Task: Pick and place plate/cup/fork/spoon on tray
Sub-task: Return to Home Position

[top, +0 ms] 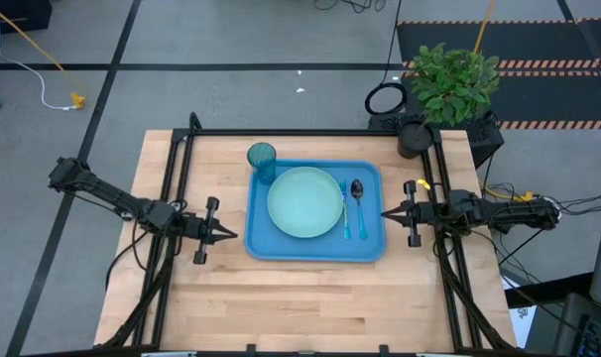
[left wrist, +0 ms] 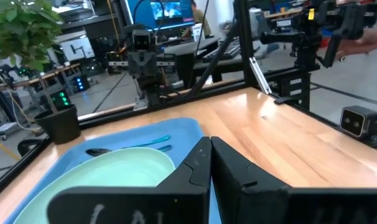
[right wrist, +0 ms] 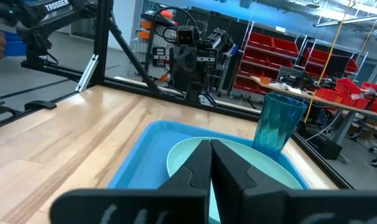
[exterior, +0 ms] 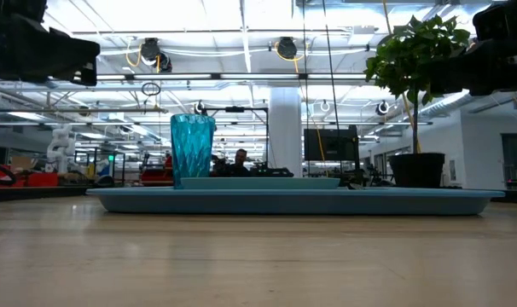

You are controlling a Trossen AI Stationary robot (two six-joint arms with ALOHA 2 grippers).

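The bright blue tray [top: 263,241] lies in the middle of the table. On it rest the pale mint-green plate [top: 304,201], the teal cup [top: 262,159] upright at the tray's far left corner, and the fork [top: 346,210] and spoon [top: 357,198] side by side right of the plate. My left gripper [top: 231,236] is shut and empty, just left of the tray. My right gripper [top: 388,212] is shut and empty, just right of the tray. In the low view the cup [exterior: 192,149] stands on the tray [exterior: 293,200].
A potted plant [top: 451,84] stands at the table's far right corner. A black frame [top: 181,149] runs along the table's far, left and right sides. Bare wood [top: 310,307] lies between the tray and the near edge.
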